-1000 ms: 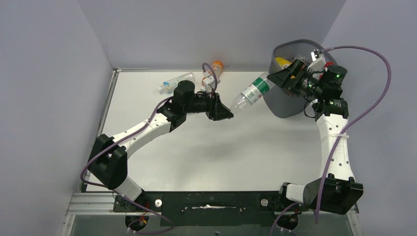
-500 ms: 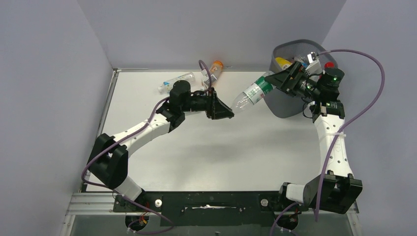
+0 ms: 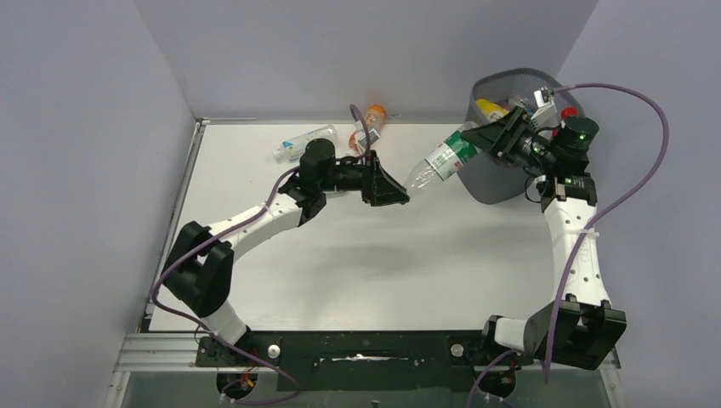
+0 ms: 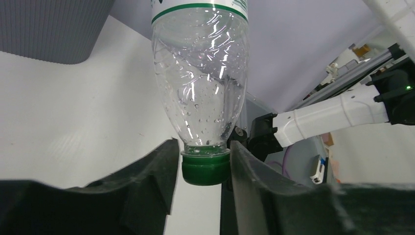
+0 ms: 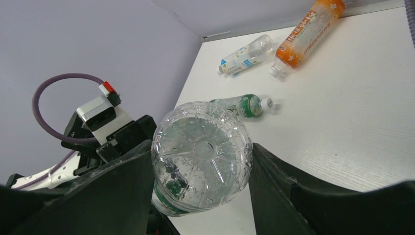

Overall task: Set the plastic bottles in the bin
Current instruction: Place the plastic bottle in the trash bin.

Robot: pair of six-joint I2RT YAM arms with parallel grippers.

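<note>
The left gripper opens to let go of the bottle's green cap while the right gripper squeezes its bottom, to pass it toward the bin.

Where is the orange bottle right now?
In the top view the orange bottle lies at the far edge of the table, left of the bin, just right of the clear blue-labelled bottle.

Left wrist: bottle cut off by top edge just above the label band; bin only a wall patch, top-left corner. Left jaws vs cap: contact or hairline gap, can't tell. Right wrist: bottle's neck hidden behind its own base. Top: small bottle can't be made out; bin contents mostly blocked by right arm.
</note>
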